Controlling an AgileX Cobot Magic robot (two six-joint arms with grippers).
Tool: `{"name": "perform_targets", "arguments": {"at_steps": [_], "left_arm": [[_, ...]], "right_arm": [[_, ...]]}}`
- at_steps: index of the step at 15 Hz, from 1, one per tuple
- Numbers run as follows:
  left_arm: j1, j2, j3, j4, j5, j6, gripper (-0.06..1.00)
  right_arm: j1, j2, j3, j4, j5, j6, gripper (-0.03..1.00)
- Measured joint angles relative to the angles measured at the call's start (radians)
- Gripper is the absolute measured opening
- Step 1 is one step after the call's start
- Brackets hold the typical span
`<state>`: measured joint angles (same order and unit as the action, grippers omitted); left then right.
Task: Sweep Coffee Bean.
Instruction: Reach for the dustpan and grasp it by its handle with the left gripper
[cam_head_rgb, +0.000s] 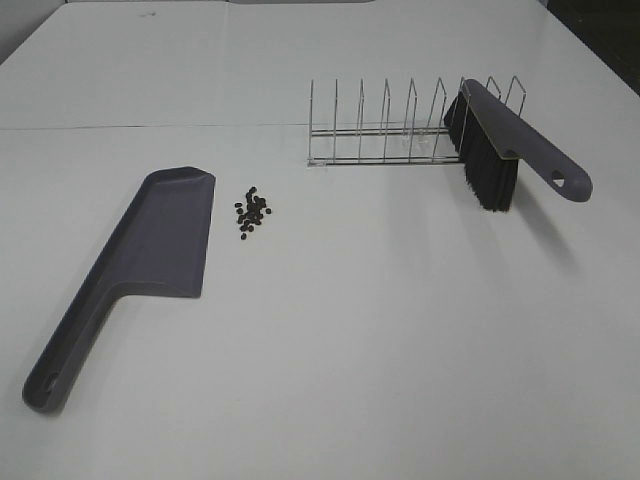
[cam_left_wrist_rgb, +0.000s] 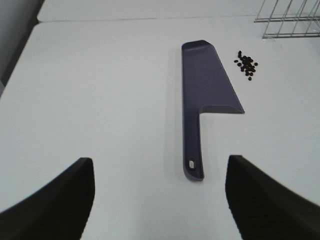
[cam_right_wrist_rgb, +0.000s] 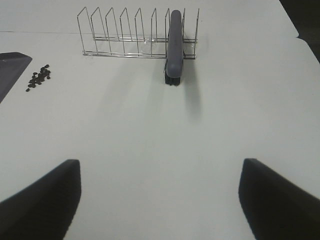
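Observation:
The coffee beans (cam_head_rgb: 252, 210) lie in a loose cluster on the white table, just right of the grey dustpan's (cam_head_rgb: 150, 255) blade. They also show in the left wrist view (cam_left_wrist_rgb: 246, 65) and the right wrist view (cam_right_wrist_rgb: 39, 78). The dustpan (cam_left_wrist_rgb: 204, 90) lies flat, handle toward the front. A grey brush (cam_head_rgb: 500, 145) with black bristles leans in the wire rack (cam_head_rgb: 390, 125); it shows in the right wrist view (cam_right_wrist_rgb: 174, 47). My left gripper (cam_left_wrist_rgb: 159, 195) is open and empty, short of the dustpan handle. My right gripper (cam_right_wrist_rgb: 160, 195) is open and empty, well short of the brush. Neither gripper shows in the exterior view.
The wire rack (cam_right_wrist_rgb: 135, 32) stands at the back right with several dividers. A seam in the table (cam_head_rgb: 150, 126) runs across behind the dustpan. The table's right edge (cam_head_rgb: 600, 60) borders a dark area.

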<state>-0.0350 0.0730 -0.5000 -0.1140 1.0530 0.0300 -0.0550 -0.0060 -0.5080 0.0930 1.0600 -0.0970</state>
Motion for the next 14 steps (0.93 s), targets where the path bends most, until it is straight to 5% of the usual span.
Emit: {"name": "perform_targets", "arguments": {"at_steps": [5,9,14], "left_arm": [[0.0,0.328,-0.047,-0.039,-0.117,-0.001,0.67],[0.0,0.772,-0.087,-0.124,-0.312,0.037,0.67],[0.0,1.174,-0.216,-0.168,-0.333,0.063,0.67]], "right_arm": [[0.0,0.0,0.0,0.0,0.0,0.0,0.73],[0.0,0.0,0.0,0.0,0.0,0.0,0.73],[0.0,0.0,0.0,0.0,0.0,0.0,0.73]]}}
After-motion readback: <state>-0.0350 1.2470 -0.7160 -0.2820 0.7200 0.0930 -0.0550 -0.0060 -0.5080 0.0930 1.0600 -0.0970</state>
